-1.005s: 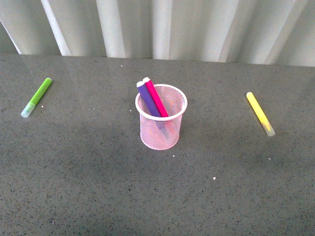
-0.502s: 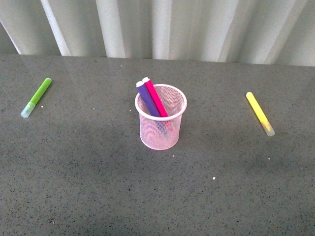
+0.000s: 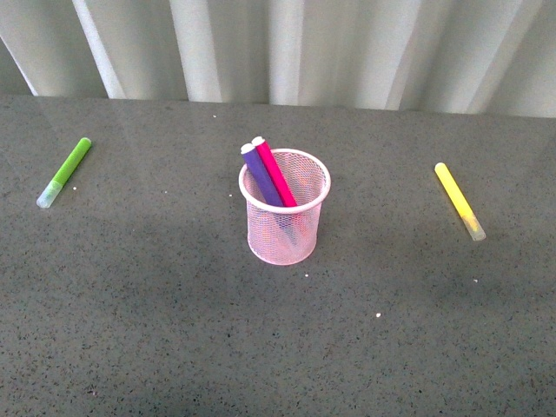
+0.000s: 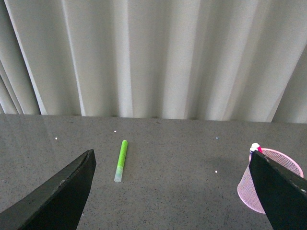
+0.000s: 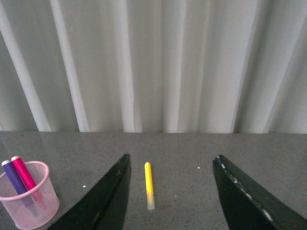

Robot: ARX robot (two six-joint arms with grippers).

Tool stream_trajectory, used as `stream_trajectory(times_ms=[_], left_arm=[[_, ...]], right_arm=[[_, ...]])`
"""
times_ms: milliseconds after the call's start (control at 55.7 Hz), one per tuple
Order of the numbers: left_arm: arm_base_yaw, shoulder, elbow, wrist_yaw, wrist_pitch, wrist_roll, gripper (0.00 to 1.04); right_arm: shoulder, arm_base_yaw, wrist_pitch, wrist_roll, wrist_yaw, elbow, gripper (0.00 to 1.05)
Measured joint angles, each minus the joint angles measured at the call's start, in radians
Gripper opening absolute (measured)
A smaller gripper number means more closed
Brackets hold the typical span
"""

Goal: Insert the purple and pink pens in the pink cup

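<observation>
A dark grey speckled table (image 3: 130,330) runs back to a pale pleated curtain (image 3: 330,43). At its middle stands the light pink round wire-mesh cup (image 3: 285,208), upright. Inside it the dark purple marker (image 3: 259,174) and the magenta-pink marker (image 3: 276,171) lean side by side, ends above the rim. A lime-green marker (image 3: 66,170) lies well to the left, a yellow marker (image 3: 459,200) well to the right. The left gripper (image 4: 175,191) and right gripper (image 5: 170,191) have their fingers spread wide, holding nothing.

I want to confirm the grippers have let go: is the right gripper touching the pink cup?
Apart. In the right wrist view the open right gripper frames the yellow marker, with bare table between it and the pink cup.
</observation>
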Motion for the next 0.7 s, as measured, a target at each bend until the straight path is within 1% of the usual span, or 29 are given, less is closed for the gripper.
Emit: stream_trajectory(times_ms=[126, 144, 179, 233, 323, 700], left_arm=[[0.000, 0.000, 0.000, 0.000, 0.000, 0.000, 0.98], [0.000, 0.000, 0.000, 0.000, 0.000, 0.000, 0.98], [0.000, 0.000, 0.000, 0.000, 0.000, 0.000, 0.98], [0.000, 0.000, 0.000, 0.000, 0.000, 0.000, 0.98], [0.000, 0.000, 0.000, 0.000, 0.000, 0.000, 0.98], [0.000, 0.000, 0.000, 0.000, 0.000, 0.000, 0.98]], right_arm=[[0.000, 0.000, 0.000, 0.000, 0.000, 0.000, 0.78], [0.000, 0.000, 0.000, 0.000, 0.000, 0.000, 0.80], [0.000, 0.000, 0.000, 0.000, 0.000, 0.000, 0.90], [0.000, 0.000, 0.000, 0.001, 0.000, 0.000, 0.99], [0.000, 0.000, 0.000, 0.000, 0.000, 0.000, 0.97], [0.000, 0.000, 0.000, 0.001, 0.000, 0.000, 0.98]])
